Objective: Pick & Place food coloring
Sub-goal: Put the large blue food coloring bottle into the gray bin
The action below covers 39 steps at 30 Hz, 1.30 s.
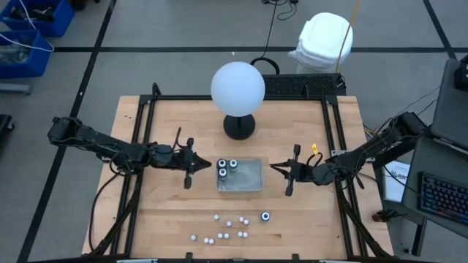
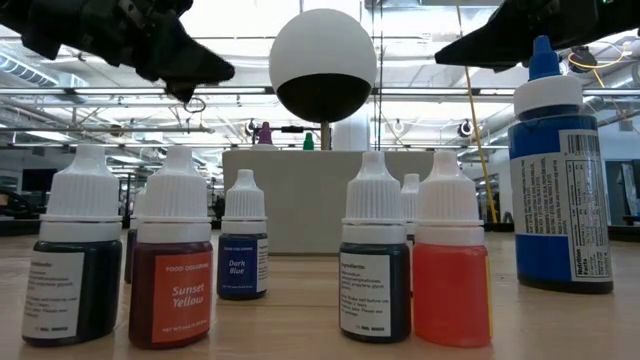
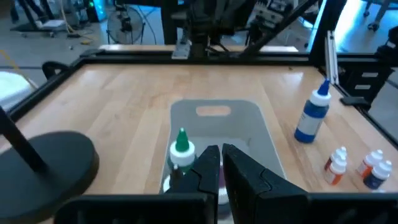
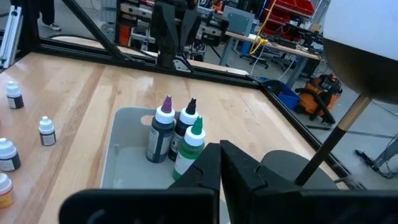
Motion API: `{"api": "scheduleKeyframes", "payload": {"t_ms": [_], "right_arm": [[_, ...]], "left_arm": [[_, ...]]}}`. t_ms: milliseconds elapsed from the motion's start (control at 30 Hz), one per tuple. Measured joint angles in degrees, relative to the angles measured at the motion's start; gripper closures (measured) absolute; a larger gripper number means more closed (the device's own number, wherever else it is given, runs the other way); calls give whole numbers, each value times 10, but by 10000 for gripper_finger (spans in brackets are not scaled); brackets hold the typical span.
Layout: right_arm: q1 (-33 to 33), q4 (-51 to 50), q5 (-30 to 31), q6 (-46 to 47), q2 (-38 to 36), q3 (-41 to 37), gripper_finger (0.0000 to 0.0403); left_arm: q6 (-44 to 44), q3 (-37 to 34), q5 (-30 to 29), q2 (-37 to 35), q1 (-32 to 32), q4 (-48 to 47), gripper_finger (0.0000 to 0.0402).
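In clear tray [image 1: 248, 177]: three food coloring bottles [image 1: 227, 167]; left gripper [image 1: 188, 166], right gripper [image 1: 290, 174] flanking, jaws together, empty.

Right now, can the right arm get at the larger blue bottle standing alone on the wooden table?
Probably yes. The larger blue bottle stands alone, nearer the front edge than the right hand, with bare wood between them; the clear plastic tray lies to the side.

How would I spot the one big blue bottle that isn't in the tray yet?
Start at the white globe lamp and come toward the near edge, past the clear tray. Among the scattered little white-capped bottles, the blue bottle stands at the right end of them, larger and darker than those, with a blue pointed top.
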Motion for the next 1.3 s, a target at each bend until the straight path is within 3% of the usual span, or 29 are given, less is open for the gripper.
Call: {"api": "scheduleKeyframes", "payload": {"t_ms": [333,600,800,1067,1300], "right_arm": [[8,-10,-16,-9,-15,0,403],[6,-90,-18,-57,-131,0,403],[-25,-127,-156,-73,-226,-3,403],[-53,-63,-172,-64,-264,-81,403],[-69,-66,-269,-16,-369,-153,403]], "left_arm": [[35,107,-7,36,-53,-72,376],[48,170,-7,99,-86,-91,376],[15,218,-8,160,-102,-74,376],[7,335,-11,281,-131,-118,376],[-1,438,-12,358,-158,-181,376]]}}
